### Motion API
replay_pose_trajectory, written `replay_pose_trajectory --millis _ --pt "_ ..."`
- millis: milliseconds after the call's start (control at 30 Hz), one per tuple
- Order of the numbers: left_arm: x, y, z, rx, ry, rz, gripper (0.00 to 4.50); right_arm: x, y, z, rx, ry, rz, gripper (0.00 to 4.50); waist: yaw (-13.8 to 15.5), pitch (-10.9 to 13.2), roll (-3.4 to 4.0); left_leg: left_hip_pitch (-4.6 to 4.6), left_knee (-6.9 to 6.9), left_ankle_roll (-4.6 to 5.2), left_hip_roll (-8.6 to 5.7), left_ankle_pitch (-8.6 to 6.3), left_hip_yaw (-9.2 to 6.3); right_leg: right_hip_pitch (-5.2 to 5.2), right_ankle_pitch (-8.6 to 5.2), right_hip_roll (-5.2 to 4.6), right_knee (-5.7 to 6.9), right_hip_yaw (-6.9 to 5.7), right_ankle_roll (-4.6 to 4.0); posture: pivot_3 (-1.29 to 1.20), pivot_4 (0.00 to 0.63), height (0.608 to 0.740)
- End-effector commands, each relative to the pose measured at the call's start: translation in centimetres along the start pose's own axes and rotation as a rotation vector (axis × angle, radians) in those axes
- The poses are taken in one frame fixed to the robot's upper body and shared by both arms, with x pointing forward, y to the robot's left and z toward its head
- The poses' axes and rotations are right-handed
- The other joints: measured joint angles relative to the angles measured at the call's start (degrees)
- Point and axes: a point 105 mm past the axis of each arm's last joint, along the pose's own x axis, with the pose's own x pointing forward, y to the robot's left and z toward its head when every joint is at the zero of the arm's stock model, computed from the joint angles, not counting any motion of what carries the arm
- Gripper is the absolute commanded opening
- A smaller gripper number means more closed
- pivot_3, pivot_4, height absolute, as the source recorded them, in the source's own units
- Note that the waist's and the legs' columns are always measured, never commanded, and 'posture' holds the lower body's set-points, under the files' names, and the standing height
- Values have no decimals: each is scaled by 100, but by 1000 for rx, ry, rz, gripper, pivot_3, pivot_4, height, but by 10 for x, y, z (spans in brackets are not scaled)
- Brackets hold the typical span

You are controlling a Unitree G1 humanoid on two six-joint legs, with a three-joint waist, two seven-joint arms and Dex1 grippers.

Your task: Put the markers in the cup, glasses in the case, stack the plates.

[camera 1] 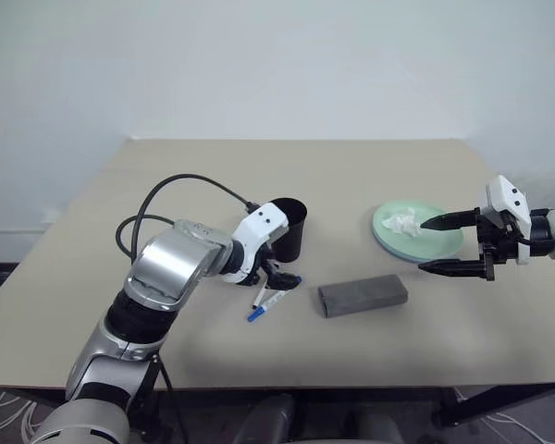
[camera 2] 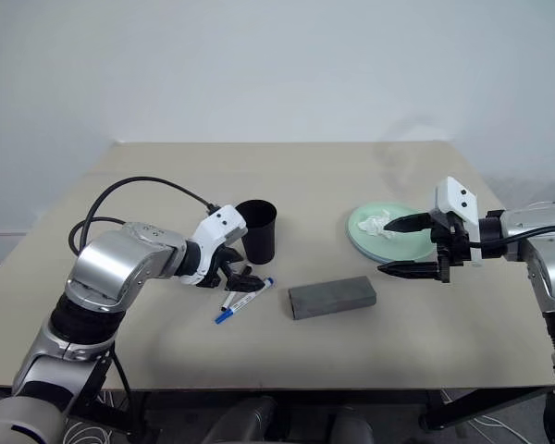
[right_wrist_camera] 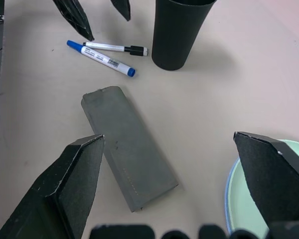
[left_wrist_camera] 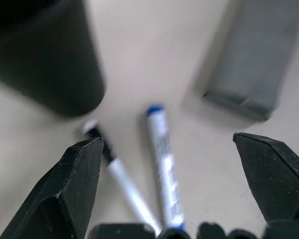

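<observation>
Left hand [left_wrist_camera: 174, 174] released over 2 markers
Markers [right_wrist_camera: 102, 54] lie on the desk [camera 1: 370, 176] between its spread fingers, beside the black cup [camera 1: 289, 228]; right hand [camera 1: 444, 244] released.

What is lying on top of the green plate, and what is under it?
A crumpled white tissue lies on the mint green plate. Beneath it, a light blue plate shows only as a thin rim; the rest is covered.

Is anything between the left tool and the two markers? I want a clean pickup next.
Nothing visible. The open left tool hangs right over the black-capped white marker and blue-capped white marker, lying on bare table beside the tall black plastic cup.
</observation>
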Motion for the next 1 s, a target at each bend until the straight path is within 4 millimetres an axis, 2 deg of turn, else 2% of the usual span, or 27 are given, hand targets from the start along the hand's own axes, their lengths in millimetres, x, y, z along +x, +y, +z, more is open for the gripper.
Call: replay_pose_trajectory --millis 33,333,733,1000 --pt "-11 18 2 -15 -42 74 4477 -3 -3 10 -44 -19 -5 4500 5 0 0 0 -6 -1 -2 0 2 -6 0 1 2 2 -1 0 0 722" --pt "-3 43 -13 -92 -33 175 4477 -1 -2 12 -45 -25 7 4500 59 -1 0 -2 -31 -20 -8 12 7 -34 4 1 8 12 -8 0 0 722" --pt "30 47 -14 -105 10 222 4477 3 0 14 -45 -36 19 4500 77 -3 -8 -5 -22 -19 -9 12 5 -40 6 -5 2 13 -5 0 0 722" --pt "40 48 -18 -105 42 250 4477 4 3 15 -43 -43 15 4500 77 -3 -9 -7 -16 -18 -9 11 3 -37 6 -7 2 9 -4 0 0 722"
